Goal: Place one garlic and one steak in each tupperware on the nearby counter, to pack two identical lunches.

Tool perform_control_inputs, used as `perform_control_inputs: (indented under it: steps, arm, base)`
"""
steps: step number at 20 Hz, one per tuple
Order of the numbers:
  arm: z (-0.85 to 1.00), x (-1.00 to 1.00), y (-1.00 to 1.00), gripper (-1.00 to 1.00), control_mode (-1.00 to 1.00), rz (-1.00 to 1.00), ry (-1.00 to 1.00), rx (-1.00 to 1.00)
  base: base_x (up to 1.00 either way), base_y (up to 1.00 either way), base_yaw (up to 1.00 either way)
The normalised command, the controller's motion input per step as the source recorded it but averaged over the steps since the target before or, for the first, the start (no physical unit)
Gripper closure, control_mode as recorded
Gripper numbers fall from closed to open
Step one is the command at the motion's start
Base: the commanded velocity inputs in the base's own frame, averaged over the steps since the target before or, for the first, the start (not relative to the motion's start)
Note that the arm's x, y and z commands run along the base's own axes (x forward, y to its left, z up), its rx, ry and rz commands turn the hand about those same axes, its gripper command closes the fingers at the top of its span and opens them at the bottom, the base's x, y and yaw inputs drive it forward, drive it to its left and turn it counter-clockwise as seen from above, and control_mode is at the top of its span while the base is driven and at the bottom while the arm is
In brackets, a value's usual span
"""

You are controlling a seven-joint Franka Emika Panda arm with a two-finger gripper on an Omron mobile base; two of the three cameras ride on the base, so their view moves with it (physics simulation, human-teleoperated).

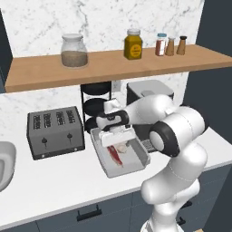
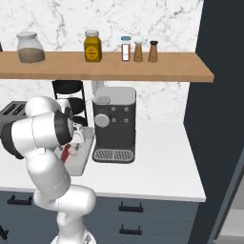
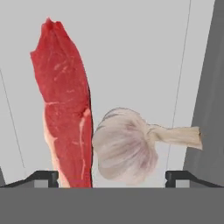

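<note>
Hand view, item 1: garlic [image 3: 127,151] lay on the floor of the grey tupperware [image 3: 131,52], touching the red steak [image 3: 65,100] beside it. You had the gripper [image 3: 111,177] spread wide, its 2 fingertips [image 3: 43,178] flanking both items and holding nothing (the bulb sat between them). Risk, as a judgement: lifting off at a slant could catch a fingertip on the bulb and roll it, or nudge the steak toward the wall. Labels: none legible; shelf jars too small to read.
</note>
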Motion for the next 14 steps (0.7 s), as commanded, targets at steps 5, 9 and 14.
perform_control_inputs:
  steps: [5, 9, 14]
  arm:
    - [0.43, -0.61, 0.00, -1.00, -1.00, 0.00, -0.01, 0.00]
    - [0.45, -1.00, -0.01, -1.00, -1.00, 0.00, -0.11, 0.00]
    - [0.27, -1.00, -0.15, -1.00, -1.00, 0.00, -0.18, 0.00]
  base:
    - [0.00, 0.00, 0.00]
    - [0.00, 0.00, 0.00]
    - [0.00, 0.00, 0.00]
